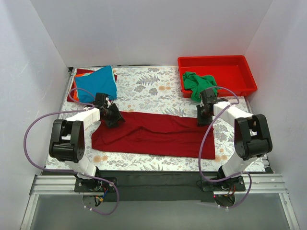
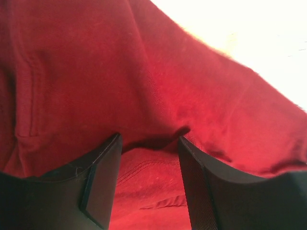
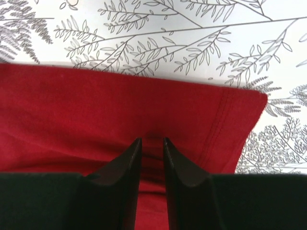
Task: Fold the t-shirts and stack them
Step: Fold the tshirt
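The large dark red t-shirt point(image 1: 153, 134) lies spread across the middle of the floral table cloth. My left gripper point(image 1: 113, 119) is down on its far left corner. In the left wrist view it point(image 2: 149, 139) is open, with dark red cloth point(image 2: 144, 72) between and over its jaws. My right gripper point(image 1: 202, 119) is at the shirt's far right edge. In the right wrist view it point(image 3: 152, 140) is part open over the dark red cloth point(image 3: 96, 110) near the hem. The bright blue t-shirt point(image 1: 98, 84) lies on orange and red ones point(image 1: 78, 74) at far left. The green t-shirt point(image 1: 197, 84) lies in the tray's left part.
The rigid red plastic tray point(image 1: 240, 62) stands at the far right corner. The floral table cloth point(image 1: 148, 88) shows bare between the blue pile and the tray. White walls close in the left, back and right sides.
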### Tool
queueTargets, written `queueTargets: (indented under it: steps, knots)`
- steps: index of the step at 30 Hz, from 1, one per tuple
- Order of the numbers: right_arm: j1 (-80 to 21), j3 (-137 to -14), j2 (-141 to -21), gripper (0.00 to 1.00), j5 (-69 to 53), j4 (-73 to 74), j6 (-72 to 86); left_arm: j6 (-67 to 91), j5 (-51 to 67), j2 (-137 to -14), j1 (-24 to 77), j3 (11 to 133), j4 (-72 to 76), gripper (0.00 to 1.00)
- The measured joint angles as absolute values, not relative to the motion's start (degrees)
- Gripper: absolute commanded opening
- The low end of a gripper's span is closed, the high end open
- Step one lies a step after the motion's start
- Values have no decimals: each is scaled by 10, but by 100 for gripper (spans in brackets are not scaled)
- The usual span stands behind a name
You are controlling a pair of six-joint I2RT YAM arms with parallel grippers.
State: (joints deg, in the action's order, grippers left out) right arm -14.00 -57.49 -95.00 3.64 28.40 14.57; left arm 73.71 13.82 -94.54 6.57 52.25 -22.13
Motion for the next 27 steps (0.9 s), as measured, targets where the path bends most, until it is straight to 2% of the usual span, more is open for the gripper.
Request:
queueTargets:
  steps: [11,27]
  knots:
    - [-140,-551,-880,31,21,303,148,730,85,-851,66,476,-275,50]
    - [-143,-468,-803,31,-13,330,153,728,85,-848,66,503,-285,50]
